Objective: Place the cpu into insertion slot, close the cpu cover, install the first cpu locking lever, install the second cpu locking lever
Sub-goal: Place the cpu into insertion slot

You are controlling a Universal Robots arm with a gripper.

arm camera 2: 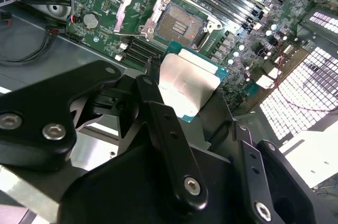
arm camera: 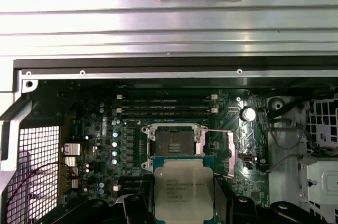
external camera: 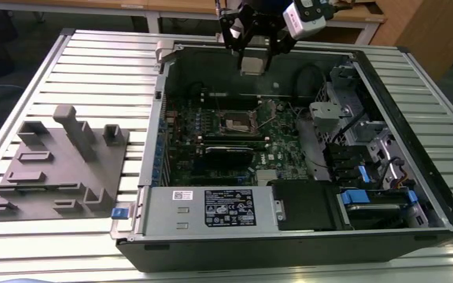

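I saw the cpu [arm camera: 183, 187], a flat square with a dull silver top on a green-edged board, clamped between the gripper [external camera: 252, 59] fingers above the open computer case [external camera: 151, 147]. Inside, the socket [arm camera: 174, 142] on the motherboard [external camera: 187, 159] sat empty, the cpu cover [arm camera 2: 124, 10] swung open beside it.

Between the jaws, the cpu [arm camera: 183, 192] is showing a dull silver metal top edged in green board. The gripper [arm camera 2: 190, 91] is looking matt black. Beyond the jaws, the cpu cover [arm camera 2: 123, 14] is gleaming as bare metal.
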